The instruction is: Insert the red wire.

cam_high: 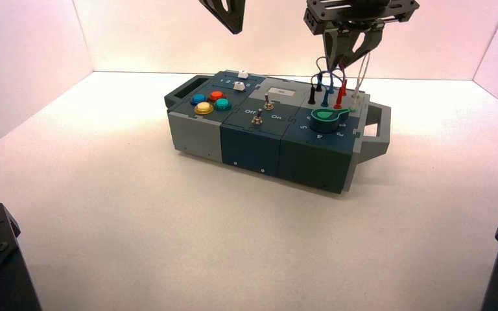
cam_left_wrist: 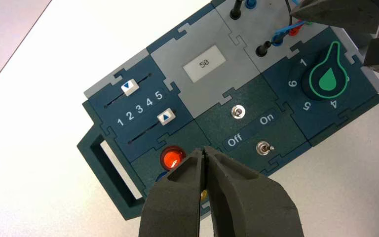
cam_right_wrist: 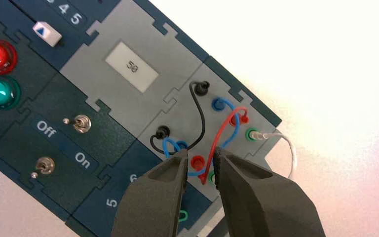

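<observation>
Right wrist view: red wire (cam_right_wrist: pixel 223 129) arcs between two red plugs; right gripper (cam_right_wrist: pixel 200 160) jaws apart.

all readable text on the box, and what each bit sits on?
"50": white display window on the grey panel.
"Off" and "On": strip between the two toggle switches.
"1 2 3 4 5": scale between the two sliders.
"1", "6", "5", "4", "3": around the green knob.

surface (cam_high: pixel 104 214): we see plain white, walled in white at the back and both sides
on it: we log one box (cam_high: pixel 311 159), dark teal and grey, a handle at each end, standing skewed
</observation>
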